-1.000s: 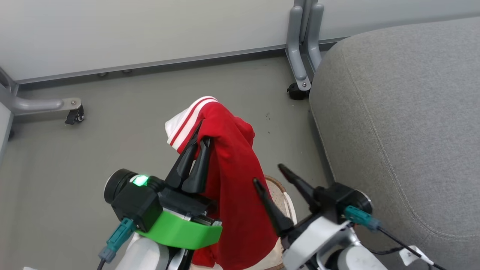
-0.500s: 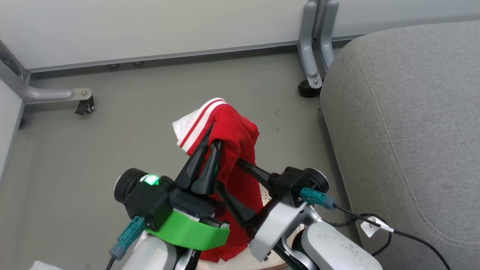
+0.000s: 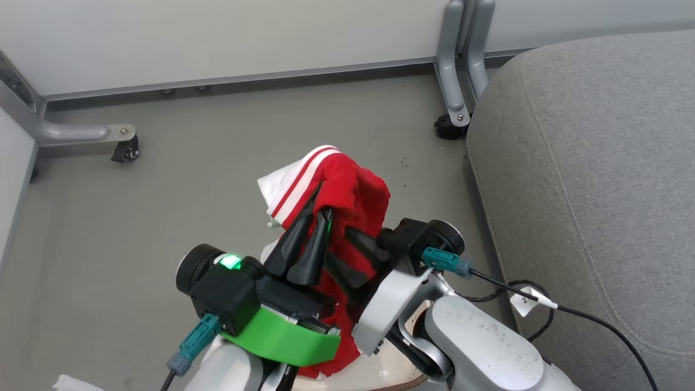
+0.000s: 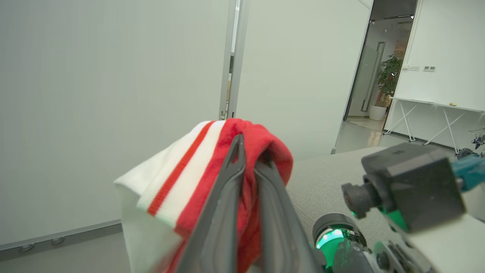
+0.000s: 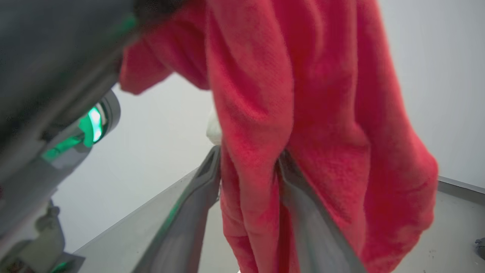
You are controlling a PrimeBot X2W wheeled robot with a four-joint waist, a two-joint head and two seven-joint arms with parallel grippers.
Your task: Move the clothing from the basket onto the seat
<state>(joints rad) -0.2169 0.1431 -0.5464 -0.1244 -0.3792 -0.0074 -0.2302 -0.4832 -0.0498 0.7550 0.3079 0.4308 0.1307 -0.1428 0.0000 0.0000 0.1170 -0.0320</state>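
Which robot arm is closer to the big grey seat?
Right. The right arm is next to the seat; the left arm is farther, across the clothing.

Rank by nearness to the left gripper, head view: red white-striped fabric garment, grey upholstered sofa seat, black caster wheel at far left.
1. Red garment, in the left gripper.
2. Grey seat, on the right.
3. Black caster, far left.

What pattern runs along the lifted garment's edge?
White trim with a red stripe on the garment; clearest in left wrist view.
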